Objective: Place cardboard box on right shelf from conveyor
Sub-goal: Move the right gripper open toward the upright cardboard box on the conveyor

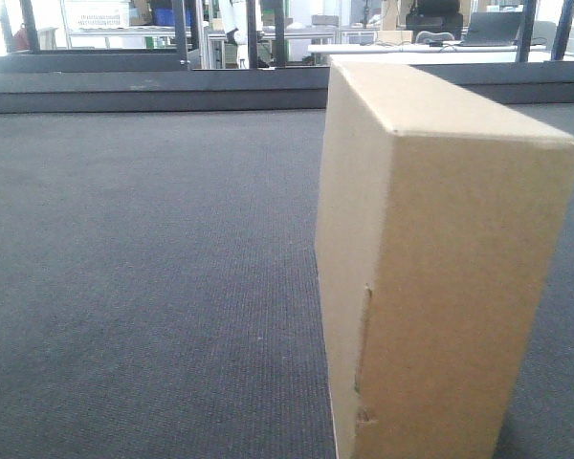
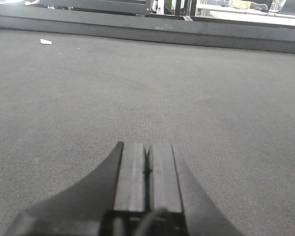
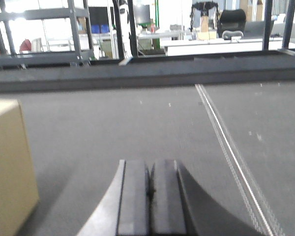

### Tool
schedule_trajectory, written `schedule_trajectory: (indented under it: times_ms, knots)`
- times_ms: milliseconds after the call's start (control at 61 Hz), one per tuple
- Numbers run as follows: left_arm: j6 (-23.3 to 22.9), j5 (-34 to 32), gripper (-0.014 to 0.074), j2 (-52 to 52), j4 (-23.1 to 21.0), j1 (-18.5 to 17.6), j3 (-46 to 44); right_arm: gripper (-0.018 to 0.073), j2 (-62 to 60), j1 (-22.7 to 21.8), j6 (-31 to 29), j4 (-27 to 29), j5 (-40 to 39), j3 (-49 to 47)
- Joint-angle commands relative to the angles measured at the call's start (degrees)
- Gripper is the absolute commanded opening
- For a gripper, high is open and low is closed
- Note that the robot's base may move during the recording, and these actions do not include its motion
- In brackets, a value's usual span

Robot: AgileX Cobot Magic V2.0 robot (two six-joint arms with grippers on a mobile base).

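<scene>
The cardboard box [image 1: 440, 258], plain tan with a dent low on its side seam, stands on edge on the dark-grey ribbed conveyor [image 1: 143, 277] at the right of the front view. Its corner [image 3: 7, 167] also shows at the left edge of the right wrist view. My right gripper [image 3: 150, 169] is shut and empty, low over the belt, to the right of the box and apart from it. My left gripper [image 2: 148, 152] is shut with nothing in it, over bare belt [image 2: 147, 93], and the box is out of its view. The right shelf is out of view.
A low dark rail [image 1: 153, 91] runs along the belt's far edge. A pale seam line [image 3: 231, 152] crosses the belt right of my right gripper. A small white scrap [image 2: 45, 42] lies far left. Metal racks [image 3: 44, 34], tables and a chair [image 3: 231, 22] stand beyond.
</scene>
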Motion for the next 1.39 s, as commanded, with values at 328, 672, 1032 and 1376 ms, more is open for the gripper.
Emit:
schedule_trajectory:
  times_ms: [328, 672, 1032, 1376]
  knots:
    - [-0.2, -4.7, -0.0119, -0.5, -0.3, 0.1, -0.2, 0.0053, 17.0, 0.0, -1.1, 0.5, 33.4, -29.2]
    - [-0.2, -4.7, -0.0119, -0.5, -0.3, 0.1, -0.2, 0.0053, 32.3, 0.0, -1.1, 2.2, 41.3, -36.1]
    - [-0.2, -4.7, -0.0119, -0.5, -0.3, 0.1, -0.2, 0.008, 47.9, 0.0, 4.0, 2.1, 48.6, -47.7]
    - [-0.2, -4.7, -0.0119, -0.5, -0.3, 0.1, -0.2, 0.0622, 56.0, 1.8, 7.1, -0.2, 55.5, -59.3]
